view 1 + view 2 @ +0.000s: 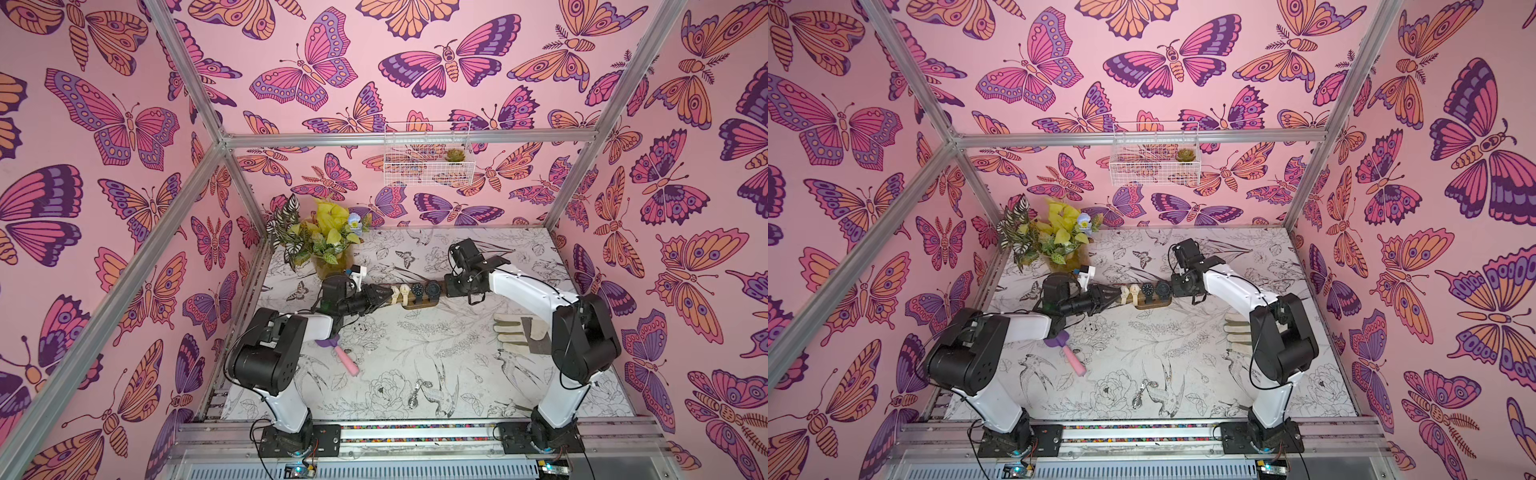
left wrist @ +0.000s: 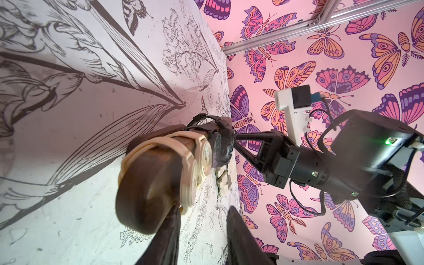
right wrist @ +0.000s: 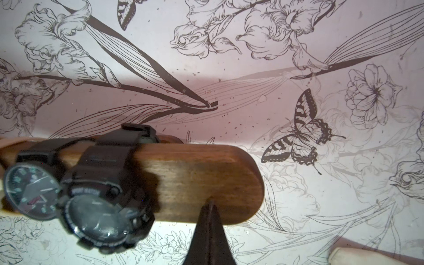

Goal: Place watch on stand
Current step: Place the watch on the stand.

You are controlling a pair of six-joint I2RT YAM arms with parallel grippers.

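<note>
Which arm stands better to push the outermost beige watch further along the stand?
Left. The left gripper is open at that end of the stand, right beside the beige watch. The right gripper is shut at the far end, behind two black watches.

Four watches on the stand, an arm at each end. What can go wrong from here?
1. The left gripper has its fingers open beside the outermost beige round-faced watch, near the rounded end of the long brown wooden stand bar. Backing out could snag the strap and pull it off.
2. The right gripper, fingers shut, touches the bar's opposite end. A push may slide or tip the stand on its small flat wooden base.
</note>
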